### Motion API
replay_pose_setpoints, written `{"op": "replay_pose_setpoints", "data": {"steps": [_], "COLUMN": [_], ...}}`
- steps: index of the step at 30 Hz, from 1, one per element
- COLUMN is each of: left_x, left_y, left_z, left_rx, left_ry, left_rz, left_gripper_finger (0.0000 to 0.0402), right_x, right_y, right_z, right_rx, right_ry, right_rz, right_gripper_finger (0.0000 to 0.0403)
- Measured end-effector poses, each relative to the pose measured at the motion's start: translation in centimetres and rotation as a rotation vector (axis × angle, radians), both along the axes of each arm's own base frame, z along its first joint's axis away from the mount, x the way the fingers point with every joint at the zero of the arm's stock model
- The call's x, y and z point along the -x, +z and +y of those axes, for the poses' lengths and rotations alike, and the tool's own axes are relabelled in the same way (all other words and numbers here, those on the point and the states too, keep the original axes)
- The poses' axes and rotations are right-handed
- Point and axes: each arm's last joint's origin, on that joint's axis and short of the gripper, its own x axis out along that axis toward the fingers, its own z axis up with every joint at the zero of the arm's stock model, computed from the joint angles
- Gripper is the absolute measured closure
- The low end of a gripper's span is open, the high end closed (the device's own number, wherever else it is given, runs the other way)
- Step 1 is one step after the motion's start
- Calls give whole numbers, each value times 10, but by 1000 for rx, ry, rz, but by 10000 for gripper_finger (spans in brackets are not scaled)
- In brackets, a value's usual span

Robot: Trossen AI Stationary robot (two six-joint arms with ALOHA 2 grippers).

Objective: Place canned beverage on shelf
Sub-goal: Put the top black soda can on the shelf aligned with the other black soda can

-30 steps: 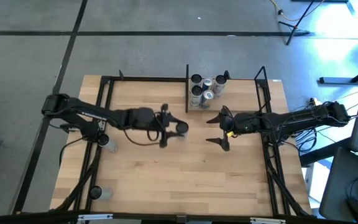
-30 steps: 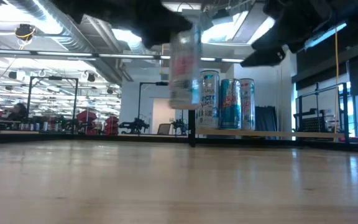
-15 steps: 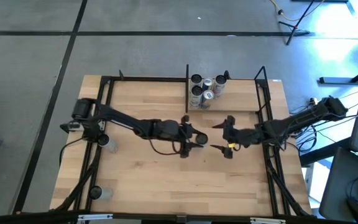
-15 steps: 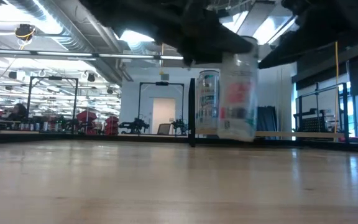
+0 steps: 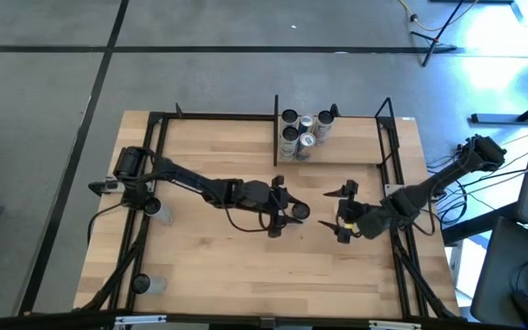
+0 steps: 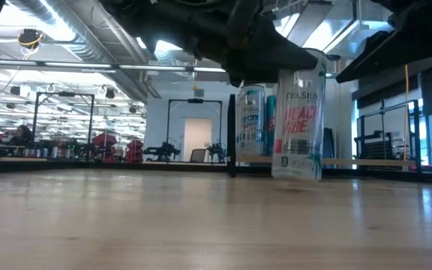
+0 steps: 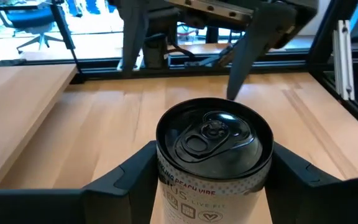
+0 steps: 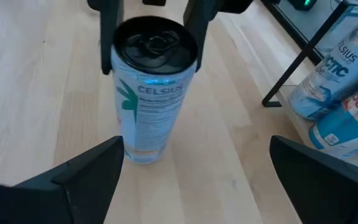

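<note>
A white and red Celsius can [image 5: 298, 212] stands upright at the table's middle, between the fingers of my left gripper [image 5: 287, 212], which is shut on it. It also shows in the low view [image 6: 298, 124] and the right wrist view [image 8: 151, 93]. My right gripper [image 5: 343, 213] is open and empty just right of the can, its fingers pointing at it. The shelf [image 5: 356, 147], a wooden bay framed by black uprights, lies at the far edge with several cans [image 5: 299, 133] on its left part. My left gripper pinches the can's upper wall just under the rim [image 7: 166, 163], one finger [image 7: 126, 177] on each side. The fingers come level from the table's left. The can is upright; its base [image 8: 140, 155] is at or just above the table, I cannot tell which.
Black frame rails [image 5: 154, 165] run along the table's left and right [image 5: 394, 160] sides. A grey can [image 5: 154, 208] sits by the left rail and another [image 5: 149, 285] at the near left corner. Bare wood lies between the held can and the shelf.
My left gripper has carried the can toward the table's right edge and a little nearer, and down from well above the table to near its surface; the can has stayed upright. My right gripper has drawn back toward the right and near edges, staying open.
</note>
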Motion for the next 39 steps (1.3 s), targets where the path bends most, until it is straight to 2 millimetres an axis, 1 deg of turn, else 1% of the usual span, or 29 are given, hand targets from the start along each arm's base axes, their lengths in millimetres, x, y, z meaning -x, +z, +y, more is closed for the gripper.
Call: {"op": "replay_pose_setpoints", "data": {"steps": [5,10,13,17,23,29,36,39], "left_x": [1,1,-1,-2,-2,6,24,31], "left_y": [0,-1,-6,-10,-8,12,36,35], "left_z": [-6,-6,-6,-6,-8,-11,-12,-12], "left_rx": [-2,-5,-10,-9,-8,-10,-48,-82], "left_ry": [-11,-1,12,11,10,5,-7,26], "left_rz": [4,4,6,10,7,-4,55,132], "left_gripper_finger": [185,158,146,133,121,119,118,118], "right_x": [0,0,0,-1,-3,-10,-24,-29], "right_y": [0,0,0,0,-2,-9,-14,-19], "right_z": [0,0,0,0,1,6,15,18], "right_rx": [-1,-1,-2,-3,-3,11,21,23], "right_ry": [-2,-2,-3,-3,-3,-3,50,74], "right_rz": [0,-1,-3,-4,-5,9,-29,-57], "right_gripper_finger": [15,15,15,15,15,15,15,15]}}
